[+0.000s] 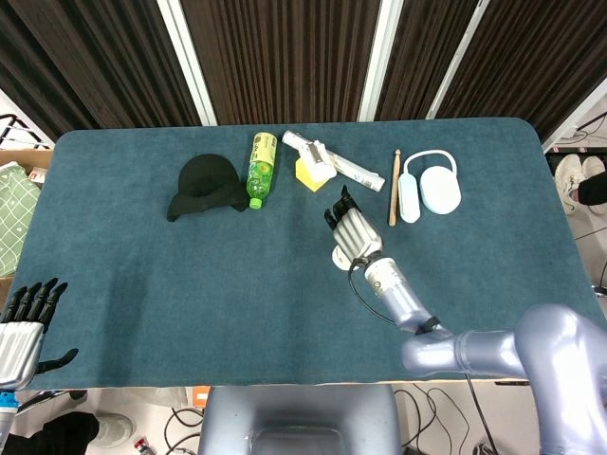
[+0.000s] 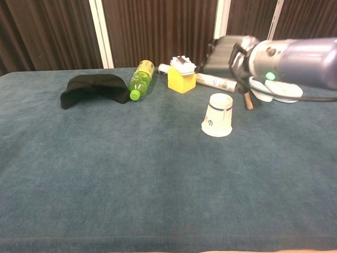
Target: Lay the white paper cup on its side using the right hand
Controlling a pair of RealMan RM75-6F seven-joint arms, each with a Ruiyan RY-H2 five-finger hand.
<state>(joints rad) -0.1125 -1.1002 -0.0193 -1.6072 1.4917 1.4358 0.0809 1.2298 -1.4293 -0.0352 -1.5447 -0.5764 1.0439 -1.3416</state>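
While right hand (image 2: 227, 50) hovers above, white paper cup (image 2: 217, 115) apart, upturned

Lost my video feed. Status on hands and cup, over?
Right hand raised above cup, holding nothing. Left hand idle at table edge. Cup upside down on its rim, not on its side. Nothing in the way.

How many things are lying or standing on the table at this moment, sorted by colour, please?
White: 3 – paper cup, tube, lamp
Black: 1 – cap
Green: 1 – bottle
Yellow: 1 – block
Wood: 1 – stick
Total: 7
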